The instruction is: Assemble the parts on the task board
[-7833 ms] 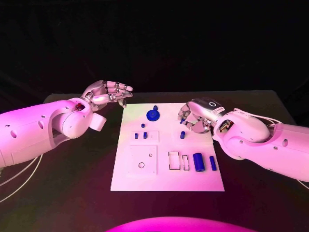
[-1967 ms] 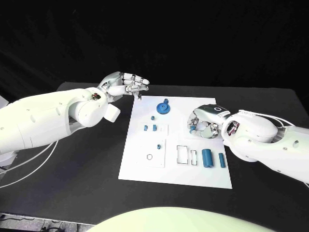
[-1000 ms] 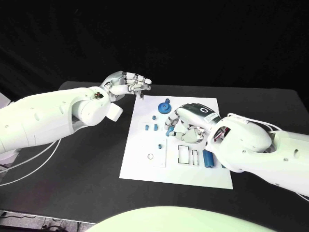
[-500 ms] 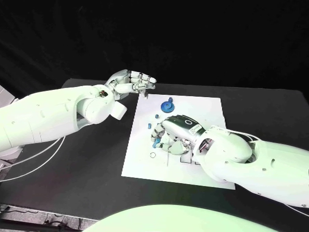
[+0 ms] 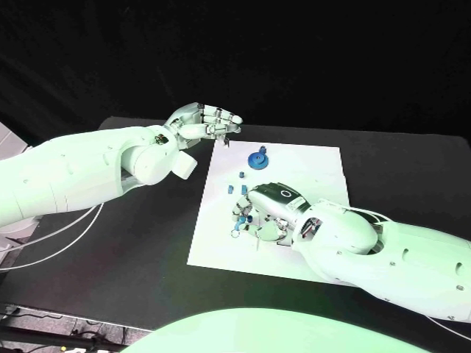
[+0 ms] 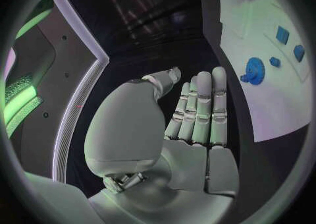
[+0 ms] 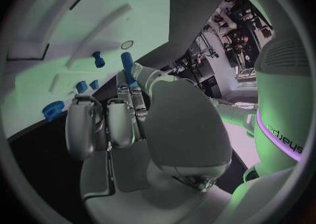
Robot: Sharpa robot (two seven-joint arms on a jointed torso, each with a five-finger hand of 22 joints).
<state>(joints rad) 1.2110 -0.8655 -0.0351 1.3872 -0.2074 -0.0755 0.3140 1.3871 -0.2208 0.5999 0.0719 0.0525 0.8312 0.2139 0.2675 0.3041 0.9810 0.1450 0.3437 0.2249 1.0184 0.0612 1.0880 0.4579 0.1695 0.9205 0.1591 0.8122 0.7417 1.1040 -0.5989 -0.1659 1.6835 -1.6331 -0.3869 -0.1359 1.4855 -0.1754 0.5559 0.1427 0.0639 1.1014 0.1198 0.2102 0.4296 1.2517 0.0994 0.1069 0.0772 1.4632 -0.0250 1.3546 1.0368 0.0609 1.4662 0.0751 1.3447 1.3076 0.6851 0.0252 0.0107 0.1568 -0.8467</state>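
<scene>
Over the middle of the white board (image 5: 315, 163), we see the right hand (image 5: 266, 208) lowered with its fingers curled, pinching a small blue peg (image 7: 127, 67) upright between thumb and fingertips. Just beside it on the board stands another short blue peg (image 7: 98, 59), near a small ring-shaped hole (image 7: 128, 45). Two little blue blocks (image 7: 86, 85) lie a bit farther off, and the round blue knob (image 5: 259, 158) sits toward the board's far end. Beyond that far corner we see the left hand (image 5: 204, 124) raised above the black table (image 5: 140, 220), fingers held flat together and straight, holding nothing.
</scene>
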